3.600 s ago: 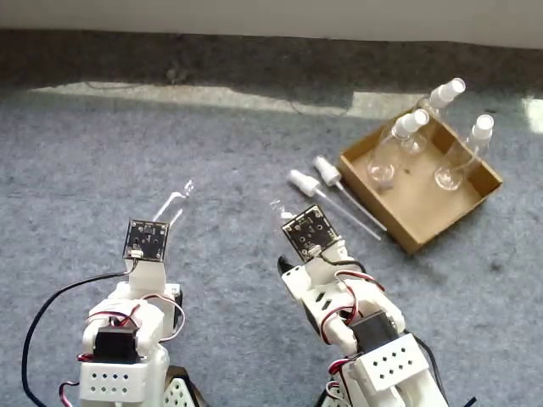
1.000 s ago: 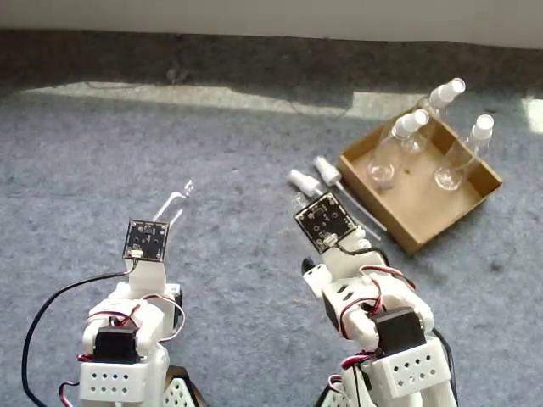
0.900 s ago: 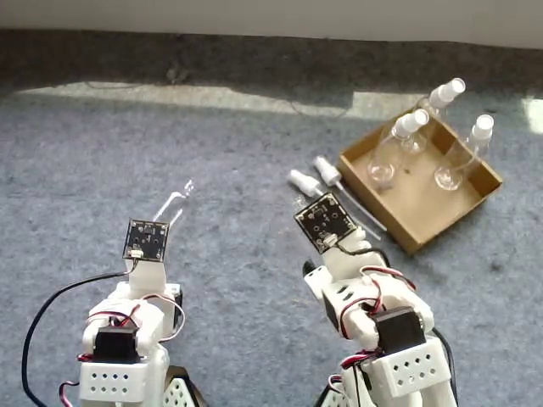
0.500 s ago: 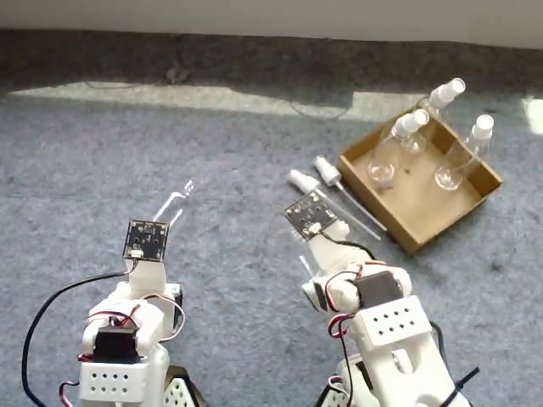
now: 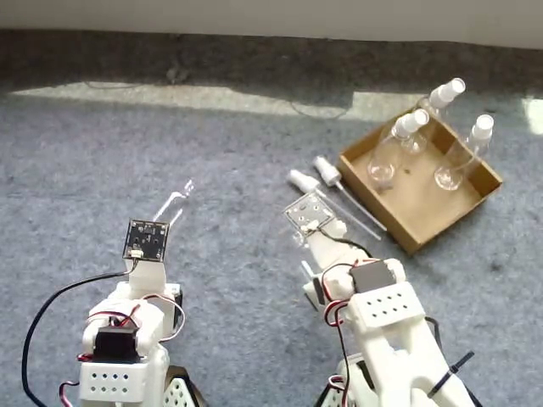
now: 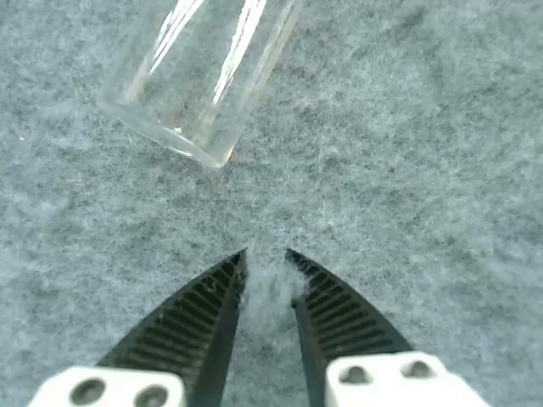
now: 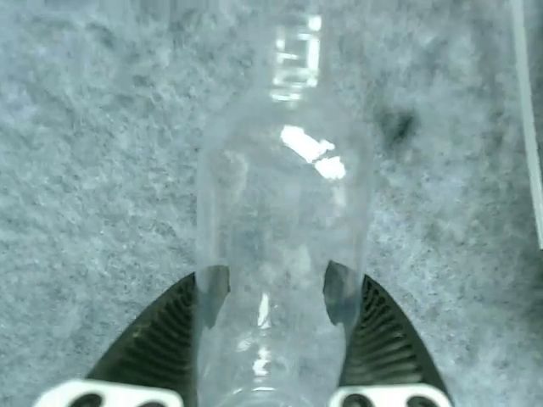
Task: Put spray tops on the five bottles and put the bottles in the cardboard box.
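Note:
A clear bottle [image 7: 284, 186] without a top lies lengthwise between the fingers of my right gripper [image 7: 271, 288], which is shut on its sides just above the grey carpet. In the high view that arm's wrist board [image 5: 310, 216] sits close behind two loose white spray tops [image 5: 304, 180] [image 5: 326, 169] with long dip tubes. A second clear bottle [image 5: 171, 203] lies on the carpet ahead of the left arm. Its flat base [image 6: 195, 93] is a short way beyond my left gripper [image 6: 265, 254], which stands open by a narrow gap with nothing in it.
The cardboard box [image 5: 420, 199] sits at the far right with three capped bottles [image 5: 399, 140] [image 5: 433, 102] [image 5: 467, 148] leaning in it. One dip tube [image 7: 526, 127] runs along the carpet beside the held bottle. Open carpet lies between the two arms.
The right arm swung toward the spray tops, then pitched forward and down, its wrist board tilting over. The left arm and its bottle have not moved.

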Action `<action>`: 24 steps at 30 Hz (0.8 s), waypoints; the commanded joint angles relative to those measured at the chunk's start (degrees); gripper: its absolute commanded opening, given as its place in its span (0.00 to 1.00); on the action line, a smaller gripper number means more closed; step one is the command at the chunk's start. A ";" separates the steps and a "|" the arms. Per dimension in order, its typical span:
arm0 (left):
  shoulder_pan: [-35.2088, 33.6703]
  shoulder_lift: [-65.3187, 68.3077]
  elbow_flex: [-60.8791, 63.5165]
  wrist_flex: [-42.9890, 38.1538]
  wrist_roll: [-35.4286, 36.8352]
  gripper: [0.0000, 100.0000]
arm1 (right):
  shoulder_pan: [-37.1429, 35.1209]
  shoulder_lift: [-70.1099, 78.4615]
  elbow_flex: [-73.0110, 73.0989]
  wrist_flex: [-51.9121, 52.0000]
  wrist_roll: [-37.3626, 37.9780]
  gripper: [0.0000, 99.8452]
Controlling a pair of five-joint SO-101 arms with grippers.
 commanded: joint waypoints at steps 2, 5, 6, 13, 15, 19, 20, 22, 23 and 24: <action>0.75 -0.66 1.10 0.35 -0.53 0.05 | 4.44 0.13 -4.26 -1.80 0.88 0.06; 0.75 -0.66 1.10 0.35 -0.53 0.05 | 4.88 0.13 -4.26 -1.63 0.97 0.06; 0.75 -0.66 1.10 0.35 -0.53 0.05 | 4.88 0.13 -4.26 -1.63 0.97 0.06; 0.75 -0.66 1.10 0.35 -0.53 0.05 | 4.35 0.22 -8.48 1.98 0.70 0.06; 0.75 -0.66 1.10 0.35 -0.53 0.05 | 4.35 0.22 -9.71 3.65 0.70 0.06; 0.75 -0.66 1.10 0.35 -0.53 0.05 | 4.35 0.22 -9.98 4.00 0.97 0.06; 0.75 -0.66 1.10 0.35 -0.53 0.05 | 4.35 0.22 -9.98 3.82 1.05 0.06; 0.75 -0.66 1.10 0.35 -0.53 0.05 | 4.26 0.22 -9.89 3.82 1.14 0.06; 0.75 -0.66 1.10 0.35 -0.53 0.05 | 4.26 0.22 -9.89 3.82 1.14 0.06; 0.75 -0.66 1.10 0.35 -0.53 0.05 | 4.26 0.22 -9.89 3.82 1.14 0.06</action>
